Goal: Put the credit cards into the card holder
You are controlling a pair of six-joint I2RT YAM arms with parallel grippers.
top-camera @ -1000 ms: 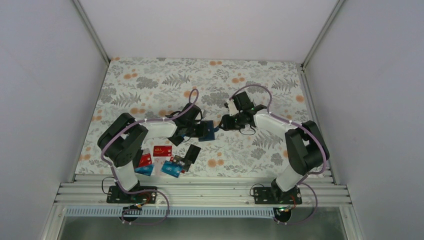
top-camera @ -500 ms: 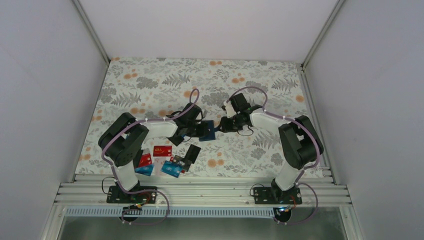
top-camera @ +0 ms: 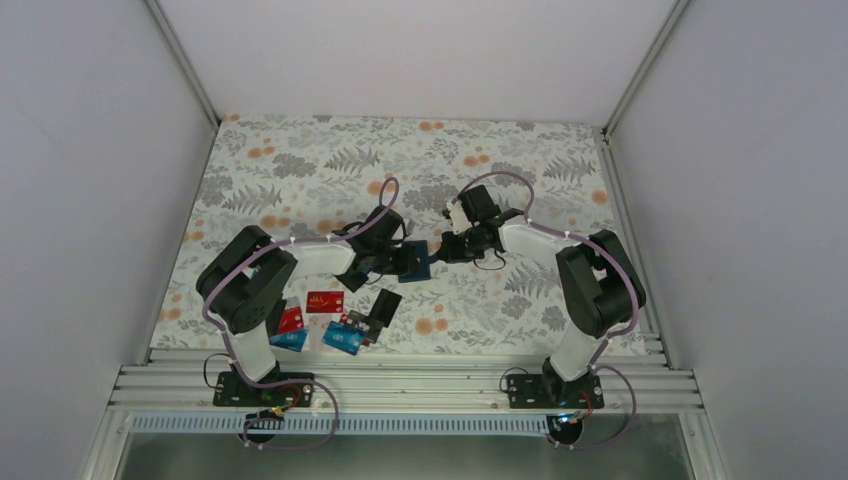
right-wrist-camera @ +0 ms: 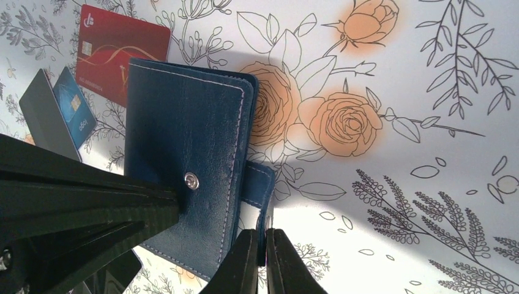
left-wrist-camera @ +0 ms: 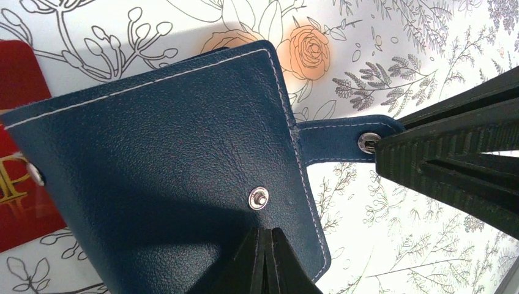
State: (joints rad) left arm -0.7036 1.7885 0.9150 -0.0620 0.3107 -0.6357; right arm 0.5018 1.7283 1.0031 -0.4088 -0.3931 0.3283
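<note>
The dark navy card holder (top-camera: pixel 416 263) lies on the flowered cloth between both arms, its cover (left-wrist-camera: pixel 171 159) closed and its snap tab (left-wrist-camera: pixel 333 138) sticking out sideways. My left gripper (left-wrist-camera: pixel 266 236) is shut, its tips pressing down on the cover just below the snap stud. My right gripper (right-wrist-camera: pixel 263 242) is shut on the tab (right-wrist-camera: pixel 260 184), pinching it edge-on. Several credit cards lie loose nearer the left base: a red one (top-camera: pixel 325 301), a black one (top-camera: pixel 385 303) and a light blue one (top-camera: pixel 341 338). More of them show beside the holder (right-wrist-camera: pixel 183 153): a red card (right-wrist-camera: pixel 122 52) and a light blue card (right-wrist-camera: pixel 73 107).
The flowered cloth (top-camera: pixel 300 170) covers the table between white walls. A metal rail (top-camera: pixel 400 385) runs along the near edge by the arm bases. The left arm's black fingers (right-wrist-camera: pixel 79 202) fill the lower left of the right wrist view.
My right gripper has closed onto the card holder's snap tab, and its arm has shifted slightly to the left. The left gripper has stayed shut on the cover.
</note>
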